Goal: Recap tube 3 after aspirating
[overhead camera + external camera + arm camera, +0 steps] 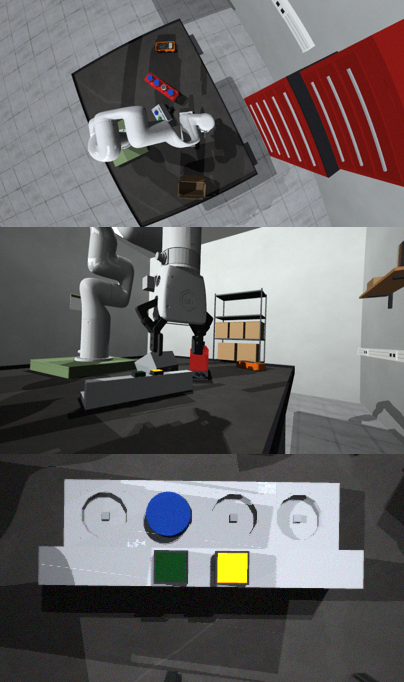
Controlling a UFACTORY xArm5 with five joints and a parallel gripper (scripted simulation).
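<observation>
Blue cap [168,513] sits flat in cap tray [310,564], second nest from left in wrist view. Amber lamp [232,567] lit, green lamp [170,567] dark. Gripper [177,347] hangs above tray, fingers spread wide, holding nothing, pointing straight down. Arm [132,127] bent at elbow. Red decapping station [147,77] beyond: three blue caps on, one tube [163,87] bare.

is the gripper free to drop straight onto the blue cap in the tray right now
Probably yes. The gripper hangs open and empty above the cap tray, and the blue cap lies exposed in its nest with nothing over it, though the amber lamp is lit.
</observation>
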